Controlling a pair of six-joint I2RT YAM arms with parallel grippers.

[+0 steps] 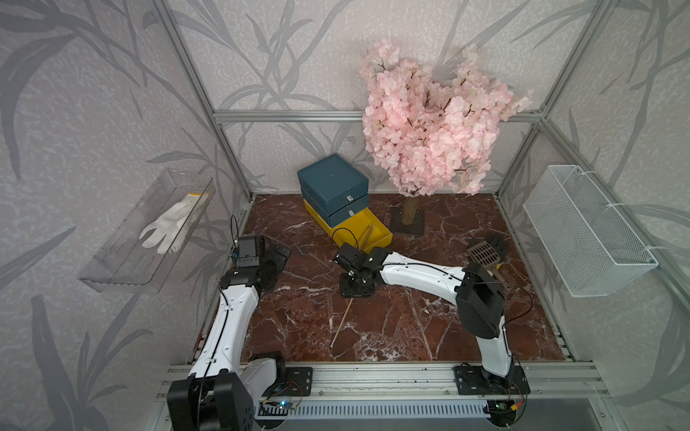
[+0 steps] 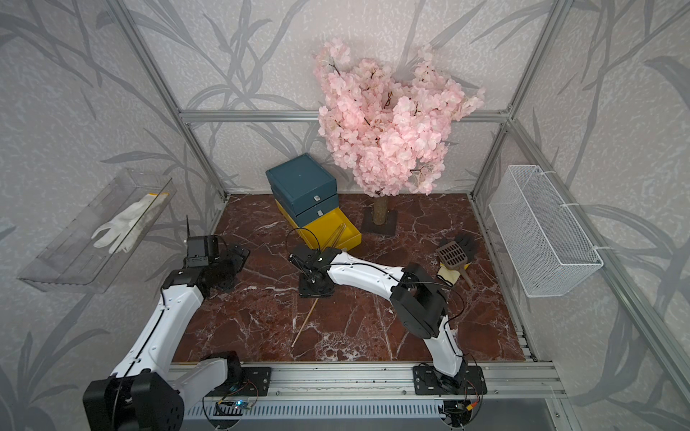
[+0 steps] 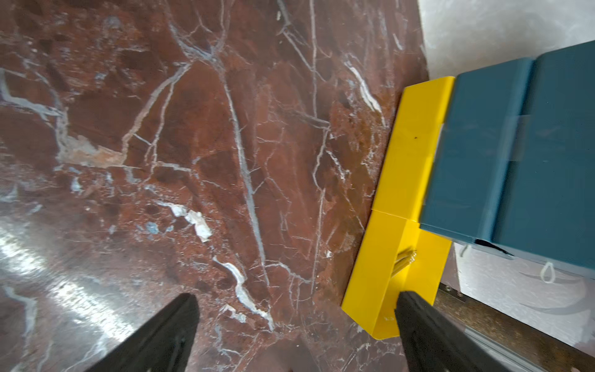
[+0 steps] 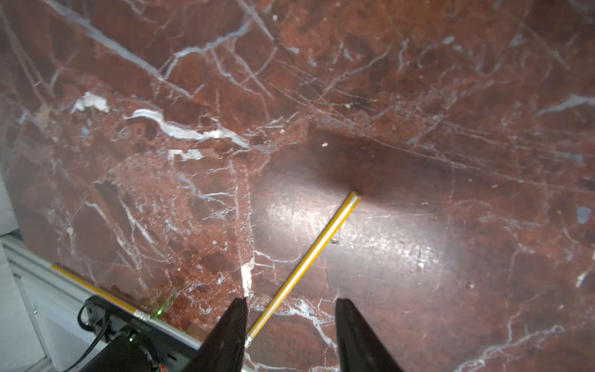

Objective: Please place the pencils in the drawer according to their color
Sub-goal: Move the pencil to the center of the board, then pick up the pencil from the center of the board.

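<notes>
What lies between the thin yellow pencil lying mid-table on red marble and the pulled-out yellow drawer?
The right arm's black claw, open over the pencil's end, hangs between it and the drawer; both top views show this.

No text is legible — not on anything.

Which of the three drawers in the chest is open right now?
The yellow bottom drawer: it is pulled out, with pencils lying inside. The two teal drawers above it are shut.
</notes>
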